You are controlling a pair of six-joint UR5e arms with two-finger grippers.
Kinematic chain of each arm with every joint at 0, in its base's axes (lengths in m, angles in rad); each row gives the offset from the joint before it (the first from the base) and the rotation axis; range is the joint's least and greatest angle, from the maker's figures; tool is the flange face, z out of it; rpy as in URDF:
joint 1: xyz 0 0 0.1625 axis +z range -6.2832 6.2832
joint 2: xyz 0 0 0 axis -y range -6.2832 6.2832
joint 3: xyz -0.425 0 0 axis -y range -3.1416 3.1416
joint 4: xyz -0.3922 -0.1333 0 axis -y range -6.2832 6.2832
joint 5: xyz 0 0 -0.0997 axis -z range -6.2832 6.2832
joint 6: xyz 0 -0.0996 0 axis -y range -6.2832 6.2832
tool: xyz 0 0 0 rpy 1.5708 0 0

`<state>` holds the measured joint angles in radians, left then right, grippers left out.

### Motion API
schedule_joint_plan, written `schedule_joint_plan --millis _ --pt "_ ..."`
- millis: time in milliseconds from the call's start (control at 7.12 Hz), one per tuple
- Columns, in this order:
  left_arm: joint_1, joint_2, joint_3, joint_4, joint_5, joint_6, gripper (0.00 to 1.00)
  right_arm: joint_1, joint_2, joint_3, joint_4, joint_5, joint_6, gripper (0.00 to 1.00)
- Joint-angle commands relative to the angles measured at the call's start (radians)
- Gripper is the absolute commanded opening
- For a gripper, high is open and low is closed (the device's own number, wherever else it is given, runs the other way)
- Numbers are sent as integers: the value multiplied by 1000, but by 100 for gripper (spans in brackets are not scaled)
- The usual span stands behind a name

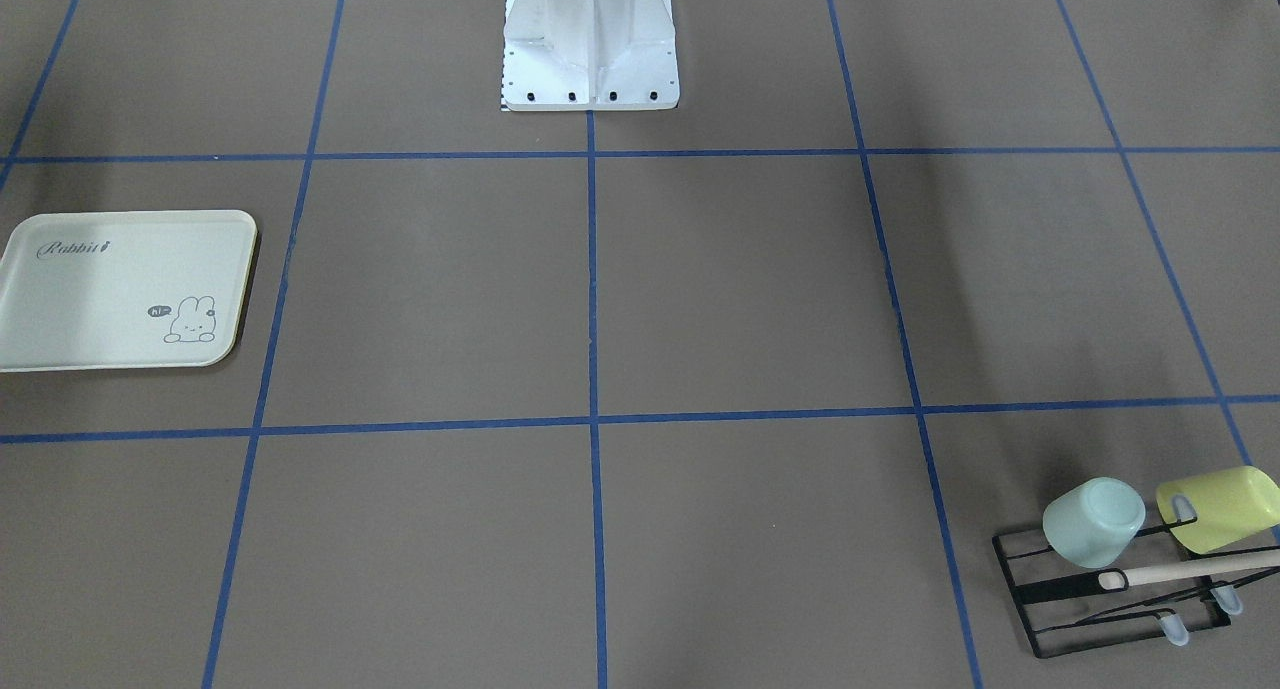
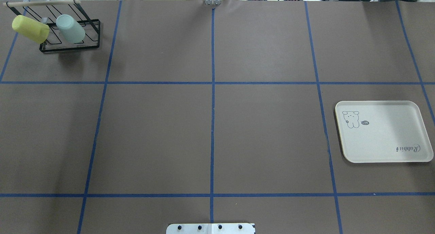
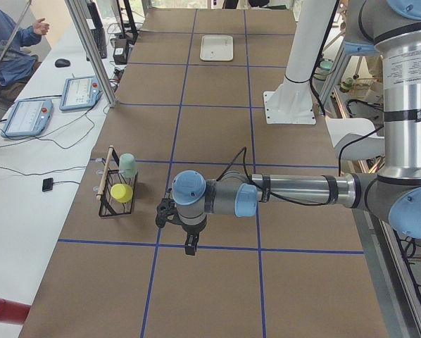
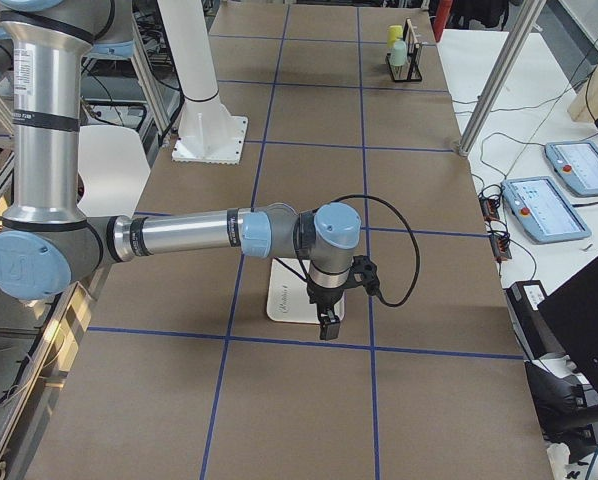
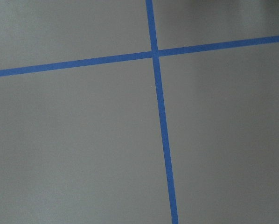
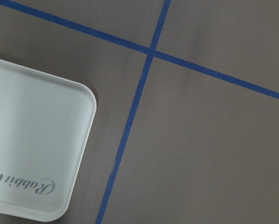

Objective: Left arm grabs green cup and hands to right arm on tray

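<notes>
Pale mint-green plastic tumbler (image 2: 70,29) hung tilted on the black wire rack (image 2: 69,48) in the worktop's far left corner, beside a yellow-green cup (image 2: 30,29).
The cream-white rectangular tray (image 2: 384,139) lay by the right edge. Left pincer (image 3: 189,246) and right pincer (image 4: 327,326) hovered above the brown worktop (image 2: 210,125), well apart from the tumbler; how wide either stood could not be told.

A yellow-green plastic cup (image 2: 30,29) sat tilted on a black wire rack (image 2: 69,48) topped by a pale wooden rod (image 2: 42,2). The rack stood at a corner of the brown-papered table (image 2: 156,132), which was gridded with blue tape lines (image 2: 212,125). A blue-edged tablet (image 3: 82,92) lay on the white side bench (image 3: 27,176).
</notes>
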<state>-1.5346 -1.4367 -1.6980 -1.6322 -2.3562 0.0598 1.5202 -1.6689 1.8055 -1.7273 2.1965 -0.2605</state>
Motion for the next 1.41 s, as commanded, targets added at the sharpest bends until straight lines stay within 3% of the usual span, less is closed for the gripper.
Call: schedule_joint_plan --millis 0,281,422,703,843,1124,1265 --pt "1 1 -12 -2 0 11 100 0 1 1 2 -1 0 100" --pt "1 -7 -18 -2 0 9 100 0 6 14 15 -3 -2 100" --pt "1 -16 -20 -3 -3 6 100 0 8 23 84 -3 1 100" --pt "1 -107 -19 0 3 -6 100 0 6 15 374 -11 7 100" --pt "1 -158 -12 0 26 -6 100 0 9 14 429 -8 30 100" --pt "-1 -294 -5 -43 67 -2 100 -2 24 8 431 -4 220 100" --pt "5 -333 6 -64 89 -3 100 -6 43 0 433 -6 222 100"
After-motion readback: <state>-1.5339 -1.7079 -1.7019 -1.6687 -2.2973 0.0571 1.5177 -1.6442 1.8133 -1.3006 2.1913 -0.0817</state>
